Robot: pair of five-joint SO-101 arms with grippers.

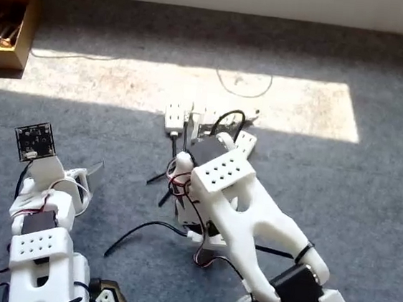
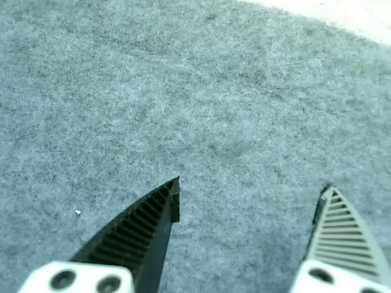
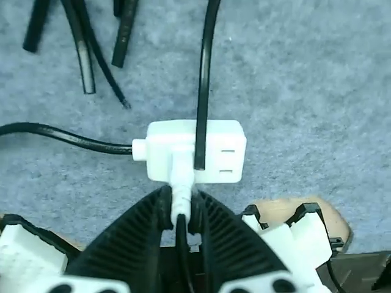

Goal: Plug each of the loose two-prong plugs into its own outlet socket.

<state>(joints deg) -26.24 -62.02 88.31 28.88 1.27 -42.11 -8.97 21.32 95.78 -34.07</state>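
My right gripper (image 3: pixel 181 210) is shut on a white two-prong plug (image 3: pixel 179 189). The plug's front end meets a white outlet block (image 3: pixel 220 143) lying on the carpet. A black cord (image 3: pixel 204 79) runs across the top of that block, and another black cord (image 3: pixel 61 135) leaves its side. In the high view the right arm (image 1: pixel 220 175) stretches to the cluster of white outlet blocks (image 1: pixel 174 119) at the middle of the floor. My left gripper (image 2: pixel 250 204) is open over bare grey carpet, and it is off at the left (image 1: pixel 88 175), away from the outlets.
Loose black cords (image 3: pixel 85 43) lie just beyond the outlet block. More black cable (image 1: pixel 143 228) trails on the carpet between the two arms. A wooden box (image 1: pixel 9 26) stands at the far left. A sunlit strip (image 1: pixel 193 92) crosses the floor behind the outlets.
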